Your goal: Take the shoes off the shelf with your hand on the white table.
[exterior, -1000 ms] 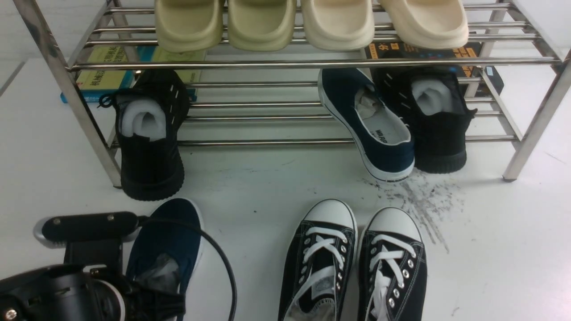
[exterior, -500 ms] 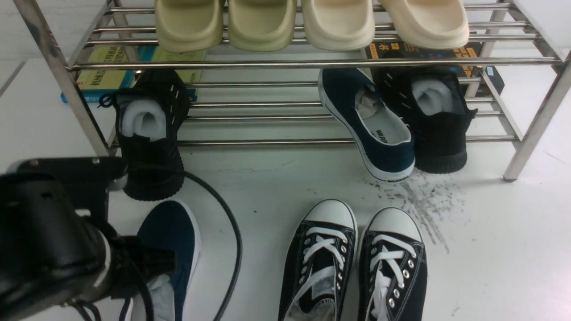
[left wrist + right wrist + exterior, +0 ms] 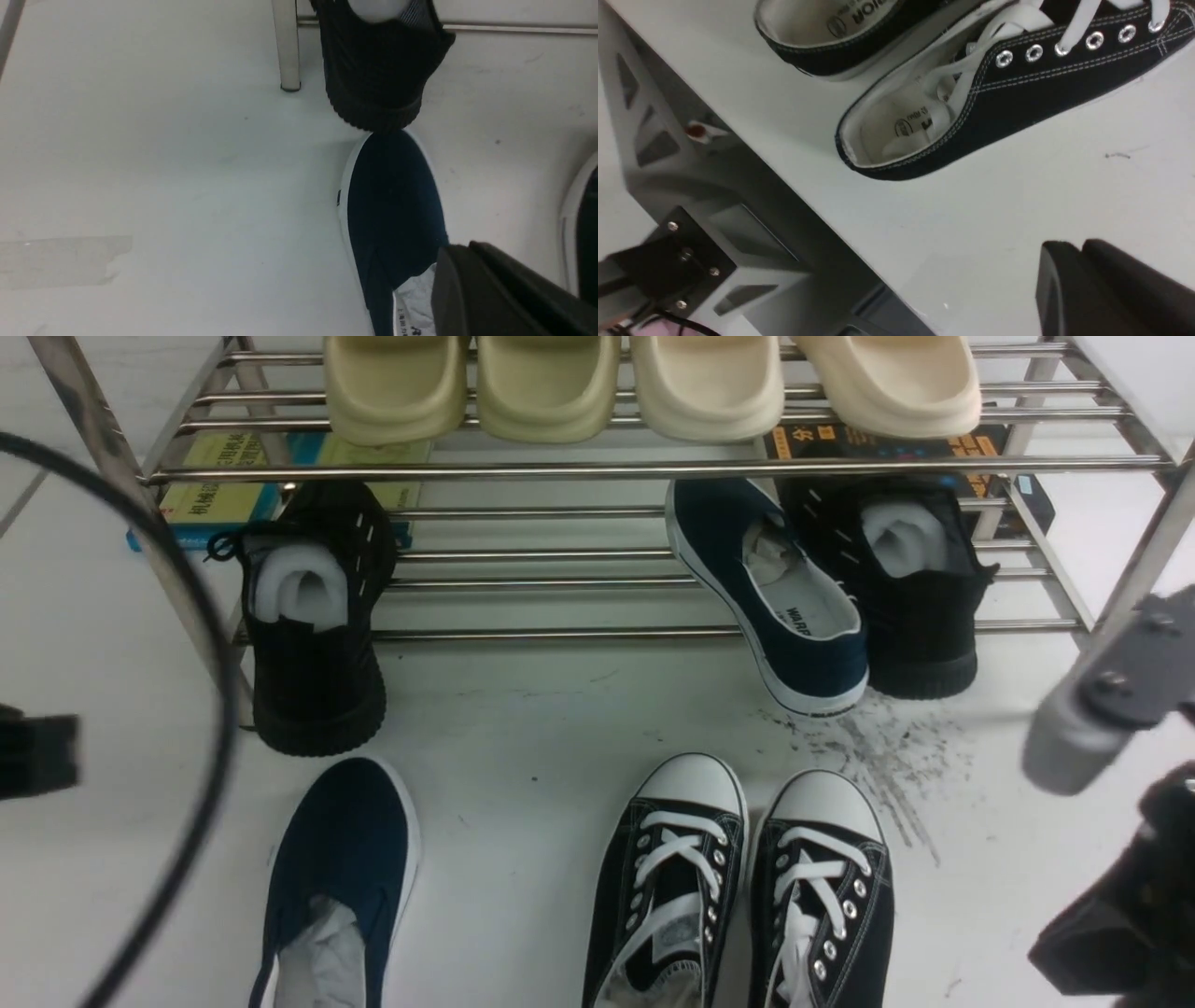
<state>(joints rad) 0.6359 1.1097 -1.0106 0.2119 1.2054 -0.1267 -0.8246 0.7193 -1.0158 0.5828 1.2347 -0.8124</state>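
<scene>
Left arm (image 3: 37,756) sits at my far left edge. The left gripper (image 3: 472,284) is closed and empty, clear of the navy slip-on (image 3: 341,868) lying on the white surface (image 3: 560,709). Right gripper (image 3: 1083,280) is low at right; I cannot tell its jaws. The second navy slip-on (image 3: 775,597) leans on the shelf (image 3: 653,469), lower tier. I count two black knit sneakers (image 3: 313,616), two lace-ups (image 3: 667,887) and four slides (image 3: 546,383). There is a scuff patch (image 3: 887,756) on the surface.

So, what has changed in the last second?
The left gripper let go of the navy shoe on the white table and drew back leftward; the right arm came in from the right. The other navy shoe, on the shelf, and all else stayed.
</scene>
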